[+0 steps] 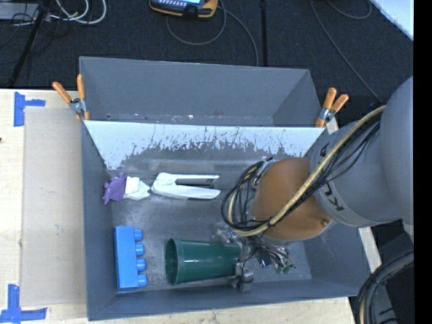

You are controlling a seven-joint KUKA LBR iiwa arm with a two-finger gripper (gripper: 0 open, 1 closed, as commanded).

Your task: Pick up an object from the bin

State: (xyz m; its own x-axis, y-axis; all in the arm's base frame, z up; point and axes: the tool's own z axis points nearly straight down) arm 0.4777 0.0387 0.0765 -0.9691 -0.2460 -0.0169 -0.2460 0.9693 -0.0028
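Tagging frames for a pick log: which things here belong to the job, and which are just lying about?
In play: end effector; dark green cup, on its side, beside it.
Lying about: blue block; white tool; purple-and-white toy.

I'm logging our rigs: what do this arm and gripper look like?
The arm is thick, rounded and grey with dark lettering. An orange-brown dome cover caps its wrist, looped by black and yellowish cables. The gripper is small, grey metal.

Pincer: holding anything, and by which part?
Cannot be told. The pincer is at the closed base end of the dark green cup lying on its side at the front of the bin, but its grip is hidden.
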